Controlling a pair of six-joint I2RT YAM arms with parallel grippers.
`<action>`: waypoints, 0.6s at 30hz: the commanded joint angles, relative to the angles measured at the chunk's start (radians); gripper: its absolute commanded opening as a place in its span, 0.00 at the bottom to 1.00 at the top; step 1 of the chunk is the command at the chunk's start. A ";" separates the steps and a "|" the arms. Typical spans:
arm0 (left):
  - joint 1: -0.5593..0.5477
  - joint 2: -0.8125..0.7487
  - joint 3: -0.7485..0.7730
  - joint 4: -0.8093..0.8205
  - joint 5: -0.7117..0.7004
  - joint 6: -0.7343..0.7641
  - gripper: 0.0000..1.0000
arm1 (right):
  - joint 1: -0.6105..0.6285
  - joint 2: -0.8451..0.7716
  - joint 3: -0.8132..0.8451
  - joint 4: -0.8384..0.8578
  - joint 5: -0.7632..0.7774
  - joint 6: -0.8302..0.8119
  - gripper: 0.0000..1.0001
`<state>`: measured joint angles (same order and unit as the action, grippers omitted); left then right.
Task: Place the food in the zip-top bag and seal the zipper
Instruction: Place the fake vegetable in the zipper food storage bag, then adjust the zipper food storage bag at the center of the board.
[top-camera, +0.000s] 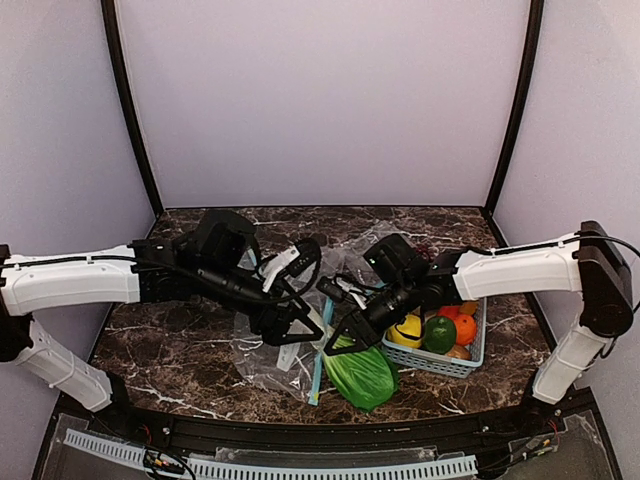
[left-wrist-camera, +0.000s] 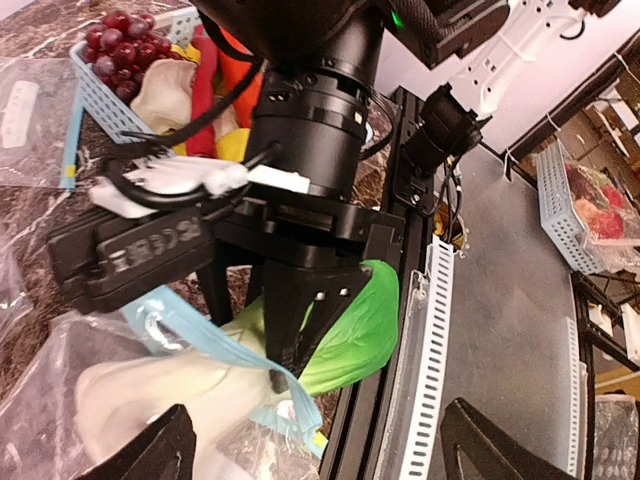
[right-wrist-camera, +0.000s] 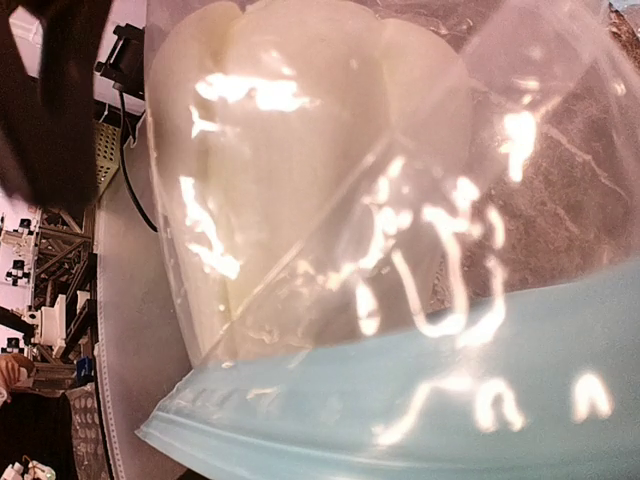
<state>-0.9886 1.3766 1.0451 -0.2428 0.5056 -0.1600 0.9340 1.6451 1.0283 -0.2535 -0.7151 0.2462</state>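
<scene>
Right pincer (left-wrist-camera: 278, 378) pinches the leafy vegetable at the mouth of the zip-top bag (left-wrist-camera: 50, 400).

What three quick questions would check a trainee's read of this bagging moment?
1. True or false: the leafy vegetable sits wholly inside the zip-top bag.
2. Which gripper pinches the zipper: A left, B right, C neither?
3. What container holds the grapes?
Key: 1 false, its green leaves stick out past the zipper; 2 C, neither gripper; 3 the basket.
</scene>
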 joint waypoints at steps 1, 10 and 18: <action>0.043 -0.127 0.013 -0.130 -0.165 -0.040 0.88 | 0.014 -0.004 0.004 0.045 -0.018 -0.028 0.25; 0.256 -0.303 -0.084 -0.267 -0.344 -0.153 0.93 | 0.017 -0.008 0.010 0.044 -0.024 -0.031 0.25; 0.311 -0.299 -0.129 -0.215 -0.306 -0.216 0.66 | 0.021 -0.011 0.012 0.035 -0.020 -0.031 0.25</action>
<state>-0.6933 1.0756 0.9485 -0.4633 0.1822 -0.3363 0.9413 1.6451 1.0283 -0.2398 -0.7189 0.2249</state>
